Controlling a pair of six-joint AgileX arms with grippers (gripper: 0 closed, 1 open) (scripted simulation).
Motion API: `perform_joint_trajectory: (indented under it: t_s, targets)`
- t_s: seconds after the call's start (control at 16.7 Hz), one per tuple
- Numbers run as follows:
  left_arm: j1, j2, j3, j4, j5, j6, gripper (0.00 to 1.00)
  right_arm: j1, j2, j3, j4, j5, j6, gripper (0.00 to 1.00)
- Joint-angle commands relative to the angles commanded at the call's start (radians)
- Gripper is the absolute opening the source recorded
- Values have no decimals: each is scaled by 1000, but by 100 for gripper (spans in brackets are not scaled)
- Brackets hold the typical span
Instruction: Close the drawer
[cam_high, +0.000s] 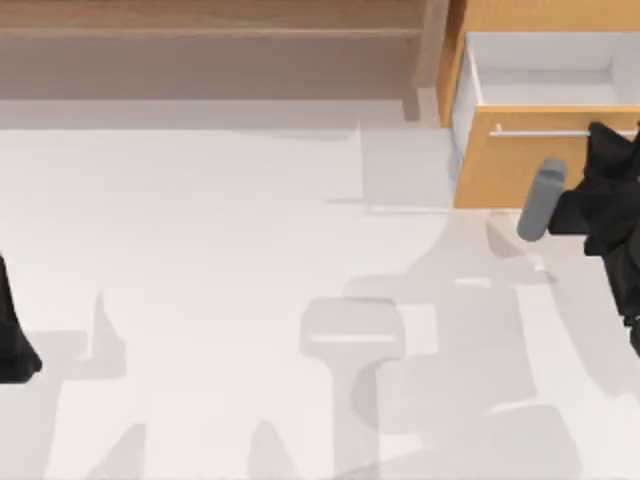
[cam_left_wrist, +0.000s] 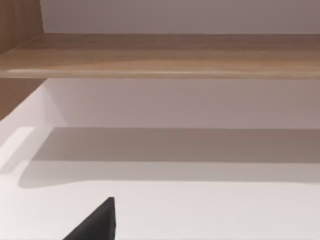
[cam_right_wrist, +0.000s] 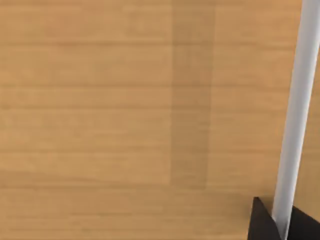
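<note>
The drawer (cam_high: 520, 165) is sitting at the far right of the table (cam_high: 250, 300), pulled out of its orange-tan cabinet (cam_high: 540, 15) so that its white inner walls and floor are showing from above. Its orange-tan wooden front panel is facing the near side of the table, and a thin silver bar handle (cam_high: 540, 132) is running across the upper part of that panel.

The right gripper (cam_high: 605, 150) is hanging at the front panel, over the right end of the handle, with the black bulk of the right arm trailing down the table's right edge and a grey cylindrical part of the arm (cam_high: 541, 200) lying across the panel's lower edge. In the right wrist view the wood grain of the panel (cam_right_wrist: 125, 120) is filling the frame at very close range, the silver handle (cam_right_wrist: 295, 120) is crossing it as a pale bar, and a dark fingertip (cam_right_wrist: 262, 222) is sitting just beside the bar on either side of it. Whether those fingers are spread or pinching the bar, I cannot tell.

The left arm (cam_high: 12, 330) is resting at the table's left edge, well apart from the drawer. Its wrist camera is looking across the white tabletop at the long light-wood shelf unit (cam_left_wrist: 160, 55), which is standing along the table's far side, with one dark fingertip (cam_left_wrist: 97, 222) poking into view.
</note>
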Motion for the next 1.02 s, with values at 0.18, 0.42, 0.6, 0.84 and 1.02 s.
perform_joint_trajectory:
  t_s: [0.18,0.42,0.6,0.84,1.02]
  targets:
    - [0,0,0,0,0,0,100,2,2,10,-7,0,3,0]
    - [0,0,0,0,0,0,100,-18,45,115,-69,-17,2,0]
    - [0,0,0,0,0,0,100,-35,84,208,-128,-34,2,0]
    - [0,0,0,0,0,0,100,-43,104,261,-159,-44,1,0]
    - [0,0,0,0,0,0,100,-41,100,256,-159,-42,4,0]
